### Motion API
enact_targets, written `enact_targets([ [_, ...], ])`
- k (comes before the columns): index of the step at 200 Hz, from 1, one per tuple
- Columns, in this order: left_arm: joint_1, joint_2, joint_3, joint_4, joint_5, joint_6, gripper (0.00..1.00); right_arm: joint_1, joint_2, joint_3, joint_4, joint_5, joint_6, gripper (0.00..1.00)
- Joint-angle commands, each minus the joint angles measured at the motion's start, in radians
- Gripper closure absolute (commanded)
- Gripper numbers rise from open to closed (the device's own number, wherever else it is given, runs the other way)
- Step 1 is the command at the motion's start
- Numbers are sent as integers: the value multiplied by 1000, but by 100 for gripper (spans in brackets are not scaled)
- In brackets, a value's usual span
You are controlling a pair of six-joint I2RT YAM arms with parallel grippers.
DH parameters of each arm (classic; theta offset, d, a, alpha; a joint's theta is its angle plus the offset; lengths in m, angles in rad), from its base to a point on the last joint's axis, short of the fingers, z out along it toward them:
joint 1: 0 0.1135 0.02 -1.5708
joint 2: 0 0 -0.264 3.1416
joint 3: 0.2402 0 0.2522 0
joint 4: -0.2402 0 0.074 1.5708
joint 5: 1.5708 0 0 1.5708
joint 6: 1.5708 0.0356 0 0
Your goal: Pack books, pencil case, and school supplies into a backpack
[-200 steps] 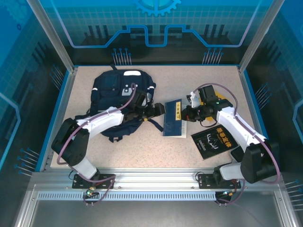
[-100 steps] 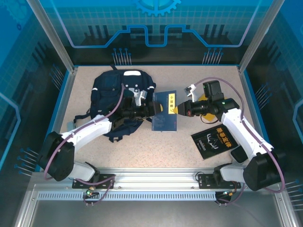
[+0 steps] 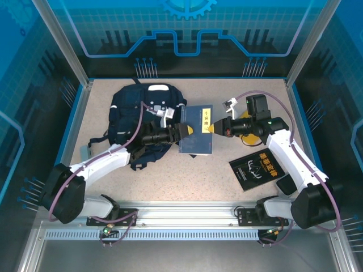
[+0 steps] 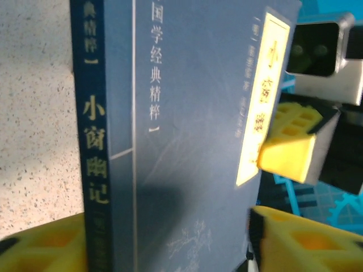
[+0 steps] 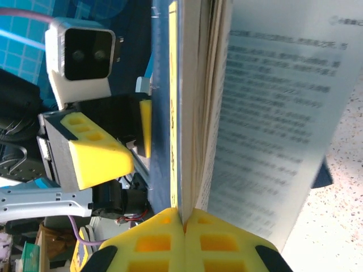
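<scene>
Between the yellow pads of the right gripper (image 5: 182, 218), pressed tight together, sits just the front cover of the dark blue book (image 3: 195, 139), and look at that, the pages are fanning away loose beside it! Over at the spine side, the left gripper (image 4: 170, 238) has a pad on either flank of the book; spread around it, yes, but whether it is actually clamping I can't tell. The book hangs between the two arms, just beside the backpack (image 3: 133, 107), above the table (image 3: 227, 96).

My read is that it's a light, thin, floppy paperback with a slick cover. A pinch on one cover won't control it. The hold to trust is across the spine, where every page is bound.

Head count: two books that I can make out, this one and the black book (image 3: 255, 169) lying flat near the right arm. There's one backpack, and one pale sliver (image 3: 85, 152) by the left arm, possibly the pencil case.
</scene>
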Motion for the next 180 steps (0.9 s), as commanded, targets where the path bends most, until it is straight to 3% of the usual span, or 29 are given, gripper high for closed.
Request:
enact_targets([
  [1,2,-39,-11,66,24,3,52,-25,2,17,45,-11,30,100],
  [22,3,-42,-7,46,6,1,73,-31,9,13,45,-2,45,100],
  [36,3,-45,-5,26,-21,-3,85,-31,-1,10,27,46,70,76],
  [55,7,-57,-1,-3,-69,-9,91,-34,-31,-8,26,118,129,43],
  [91,22,-94,6,-24,-196,-61,95,-36,-73,-78,131,155,299,8],
  [109,31,-101,19,-14,-262,-122,95,-26,-88,-150,305,113,455,0],
  [180,74,-99,106,20,-364,-340,95,150,-29,-293,873,229,999,0],
])
